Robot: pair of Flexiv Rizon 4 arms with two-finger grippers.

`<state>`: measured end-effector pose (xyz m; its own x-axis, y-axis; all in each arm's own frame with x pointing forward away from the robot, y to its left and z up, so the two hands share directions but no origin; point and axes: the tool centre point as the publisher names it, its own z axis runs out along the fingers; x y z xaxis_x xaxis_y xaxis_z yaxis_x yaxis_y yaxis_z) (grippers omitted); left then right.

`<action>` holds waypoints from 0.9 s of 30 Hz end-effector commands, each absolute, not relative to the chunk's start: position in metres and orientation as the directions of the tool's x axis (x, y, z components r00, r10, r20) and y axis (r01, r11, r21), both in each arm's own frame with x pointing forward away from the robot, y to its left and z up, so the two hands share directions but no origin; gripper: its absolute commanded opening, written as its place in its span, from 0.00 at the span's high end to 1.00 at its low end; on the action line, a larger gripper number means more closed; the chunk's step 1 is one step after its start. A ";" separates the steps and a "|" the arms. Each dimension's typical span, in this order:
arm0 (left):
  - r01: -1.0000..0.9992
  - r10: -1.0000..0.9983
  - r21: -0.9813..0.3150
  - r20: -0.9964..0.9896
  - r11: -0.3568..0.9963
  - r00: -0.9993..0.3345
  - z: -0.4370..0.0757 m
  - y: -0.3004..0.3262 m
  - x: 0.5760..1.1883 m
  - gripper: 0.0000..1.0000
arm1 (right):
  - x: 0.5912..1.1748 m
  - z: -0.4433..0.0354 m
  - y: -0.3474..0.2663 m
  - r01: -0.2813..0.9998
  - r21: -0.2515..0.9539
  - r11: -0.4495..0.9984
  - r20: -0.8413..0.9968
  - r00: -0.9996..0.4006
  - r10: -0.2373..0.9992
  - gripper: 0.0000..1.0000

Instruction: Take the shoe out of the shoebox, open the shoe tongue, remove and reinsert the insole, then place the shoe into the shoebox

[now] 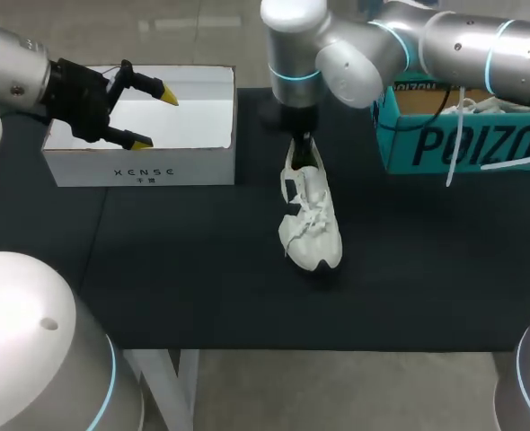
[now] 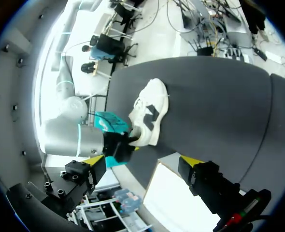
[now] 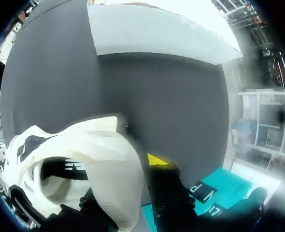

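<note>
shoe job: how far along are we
Done: the shoe is out, standing on the table. In hand: the right end effector grips its heel; the left end effector hangs open over the white box. Seemingly left: tongue, insole, then reboxing.

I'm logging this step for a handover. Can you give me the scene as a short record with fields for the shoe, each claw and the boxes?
shoe: white, upright on the table, outside both boxes, toe toward the near edge
right claw: shut on the shoe's heel
left claw: open, holding nothing, over the white box
white box: open, at the far left of the table
teal box: open, at the far right, white tie ends hanging from the right arm in front of it
</note>
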<state>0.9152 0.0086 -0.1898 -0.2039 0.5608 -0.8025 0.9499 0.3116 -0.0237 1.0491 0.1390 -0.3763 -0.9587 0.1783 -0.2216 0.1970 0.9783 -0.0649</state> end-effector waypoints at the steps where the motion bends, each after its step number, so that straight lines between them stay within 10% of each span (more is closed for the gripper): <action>1: 0.950 0.564 -0.023 -0.800 0.312 -0.204 -0.189 0.009 0.915 0.00 | 1.049 -0.328 0.128 0.278 -0.053 0.959 -0.202 -0.944 0.262 1.00; 27: 0.950 0.564 -0.023 -0.800 0.312 -0.204 -0.189 0.009 0.915 0.00 | 1.049 -0.267 0.133 0.371 0.043 0.928 -0.238 -0.898 0.370 1.00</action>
<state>0.9152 0.0087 -0.1898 -0.2039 0.5608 -0.8025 0.9499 0.3117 -0.0236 1.0494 0.1328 -0.2685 -0.8982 0.3695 -0.2381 0.3703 0.9279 0.0430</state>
